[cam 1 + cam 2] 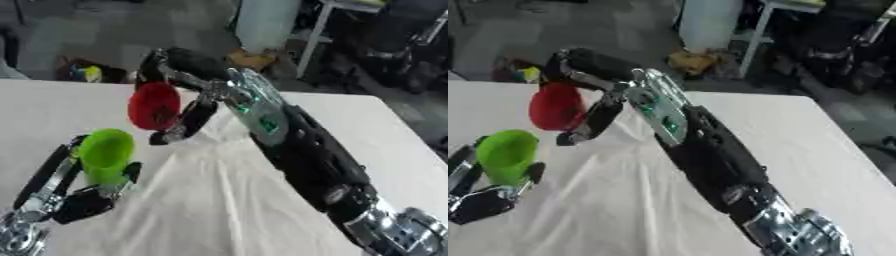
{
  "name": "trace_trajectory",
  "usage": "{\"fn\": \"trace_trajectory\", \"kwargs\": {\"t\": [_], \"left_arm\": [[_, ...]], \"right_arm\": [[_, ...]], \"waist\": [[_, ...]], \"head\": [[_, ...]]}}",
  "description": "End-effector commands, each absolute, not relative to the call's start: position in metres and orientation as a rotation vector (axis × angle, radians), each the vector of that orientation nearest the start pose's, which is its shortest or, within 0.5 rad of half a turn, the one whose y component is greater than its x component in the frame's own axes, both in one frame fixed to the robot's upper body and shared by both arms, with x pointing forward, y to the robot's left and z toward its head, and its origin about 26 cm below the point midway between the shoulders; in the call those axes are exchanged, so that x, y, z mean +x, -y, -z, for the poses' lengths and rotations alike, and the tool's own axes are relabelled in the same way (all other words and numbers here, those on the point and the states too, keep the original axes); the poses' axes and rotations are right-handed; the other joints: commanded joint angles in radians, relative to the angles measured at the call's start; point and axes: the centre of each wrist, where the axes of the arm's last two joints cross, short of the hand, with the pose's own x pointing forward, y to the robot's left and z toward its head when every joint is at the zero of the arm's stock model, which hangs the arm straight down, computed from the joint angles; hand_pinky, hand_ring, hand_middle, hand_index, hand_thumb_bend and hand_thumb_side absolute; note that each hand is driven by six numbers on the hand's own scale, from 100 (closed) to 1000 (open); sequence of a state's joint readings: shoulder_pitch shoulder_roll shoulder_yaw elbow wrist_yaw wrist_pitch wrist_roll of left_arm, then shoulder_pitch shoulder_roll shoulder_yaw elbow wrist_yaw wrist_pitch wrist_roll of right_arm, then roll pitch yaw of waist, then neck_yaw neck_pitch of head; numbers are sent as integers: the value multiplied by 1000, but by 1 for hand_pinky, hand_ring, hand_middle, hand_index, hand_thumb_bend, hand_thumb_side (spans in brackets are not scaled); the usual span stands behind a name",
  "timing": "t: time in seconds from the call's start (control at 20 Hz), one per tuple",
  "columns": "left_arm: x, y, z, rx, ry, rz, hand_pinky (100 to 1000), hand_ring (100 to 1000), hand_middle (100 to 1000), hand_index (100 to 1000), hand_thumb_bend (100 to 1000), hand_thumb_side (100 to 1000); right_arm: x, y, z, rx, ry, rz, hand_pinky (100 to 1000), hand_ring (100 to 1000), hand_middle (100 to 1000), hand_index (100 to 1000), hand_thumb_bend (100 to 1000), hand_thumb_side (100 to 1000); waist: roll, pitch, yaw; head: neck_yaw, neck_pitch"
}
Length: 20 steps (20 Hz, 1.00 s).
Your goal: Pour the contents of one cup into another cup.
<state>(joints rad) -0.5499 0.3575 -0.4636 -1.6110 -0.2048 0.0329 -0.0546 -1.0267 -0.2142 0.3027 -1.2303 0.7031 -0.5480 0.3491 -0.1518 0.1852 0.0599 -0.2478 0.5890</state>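
Surface (385, 150), white cloth over it, carries nothing but your two arms. Right arm (306, 150) runs from 5 o'clock up to centre. Your right hand (188, 117) has its fingers curled round the red cup (155, 106), lifted off the surface at about 11 o'clock from centre. The red cup is tipped hard, mouth facing mostly toward the camera; I can't tell what's inside. Your left hand (83, 192) sits at 8 o'clock, fingers and thumb wrapped round the green cup (106, 155), which stands roughly upright, mouth open to the top.

Step in hand, by my read: the pour itself, or just short of it. The red cup's rim sits up and to the 1 o'clock of the green mouth, apart from it, not over it.

Next move calls for bringing the red rim above the green opening toward 7 o'clock, or raising the green cup under it, before tilting further. Keep the green cup level.
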Motion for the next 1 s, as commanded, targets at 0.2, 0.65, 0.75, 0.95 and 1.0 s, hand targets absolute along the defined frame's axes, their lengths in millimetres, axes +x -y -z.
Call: {"fn": "trace_trajectory", "kwargs": {"t": [0.2, 0.65, 0.75, 0.95, 1.0], "left_arm": [[356, -146, -141, 89, 1961, 1073, 175, 485, 510, 756, 100, 408], [359, -146, -139, 80, 1966, 1044, 176, 485, 510, 755, 100, 416], [359, -147, -140, 81, 1969, 1030, 176, 486, 510, 755, 100, 419], [361, -149, -143, 87, 1977, 994, 177, 486, 510, 754, 100, 424], [362, -150, -143, 90, 1979, 983, 177, 486, 511, 754, 100, 426]], "right_arm": [[429, 108, -281, 705, -2367, 2007, 476, 446, 345, 633, 100, 100], [423, 107, -283, 970, -2130, 1907, 492, 412, 442, 685, 100, 137], [424, 107, -281, 991, -2102, 1892, 492, 418, 478, 689, 100, 142], [424, 108, -279, 1026, -2056, 1869, 496, 436, 503, 701, 100, 155], [424, 108, -278, 1034, -2045, 1864, 497, 439, 507, 703, 100, 158]], "waist": [[4, -15, 0], [1, -15, -2], [1, -15, -3], [0, -15, -5], [0, -15, -5]], "head": [[-1, 7], [-1, 7], [0, 8], [0, 6], [0, 6]]}}
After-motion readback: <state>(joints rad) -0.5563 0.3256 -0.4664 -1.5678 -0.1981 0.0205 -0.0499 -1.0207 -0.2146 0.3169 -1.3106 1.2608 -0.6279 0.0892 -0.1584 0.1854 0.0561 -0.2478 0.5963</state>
